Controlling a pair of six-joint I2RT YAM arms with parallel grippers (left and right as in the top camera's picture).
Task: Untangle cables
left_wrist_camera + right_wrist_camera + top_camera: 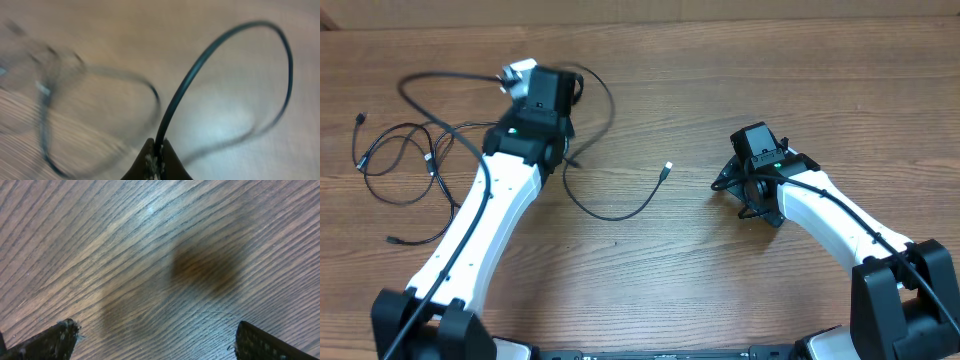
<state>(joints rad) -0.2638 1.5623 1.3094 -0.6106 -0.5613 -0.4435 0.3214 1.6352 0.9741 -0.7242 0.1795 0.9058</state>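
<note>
Left claw [156, 159]: two dark fingertips pressed together, pinching one thin black cable [200, 65] between them. From the pinch the cable rises, arcs over to the right and curls back down in a single loop. The rest of this wrist view is blurred.

From overhead, the left claw [542, 85] sits at the far side of the table, left of centre, on the white-and-black left arm [490, 215]. Black strands leave it on both sides: one loop bulges to the right and one long arc runs off to the left.

One cord comes out from under the claw toward the near side, sweeps right and ends in a single silvery plug [668, 168], which lies free on the wood between the two arms.

A loose cluster of black loops [405, 160] lies at the left of the table. Two dark plug ends can be counted on its fringe. How many separate cords it holds cannot be told.

Right claw [155, 340]: two fingers spread wide, one at each near corner of its wrist view, with only the brown wood-grain table [150, 240] between them.

From overhead, the right claw [752, 150] on the right arm [830, 215] is right of centre, apart from every cord.

Count: two arms, two claws.
</note>
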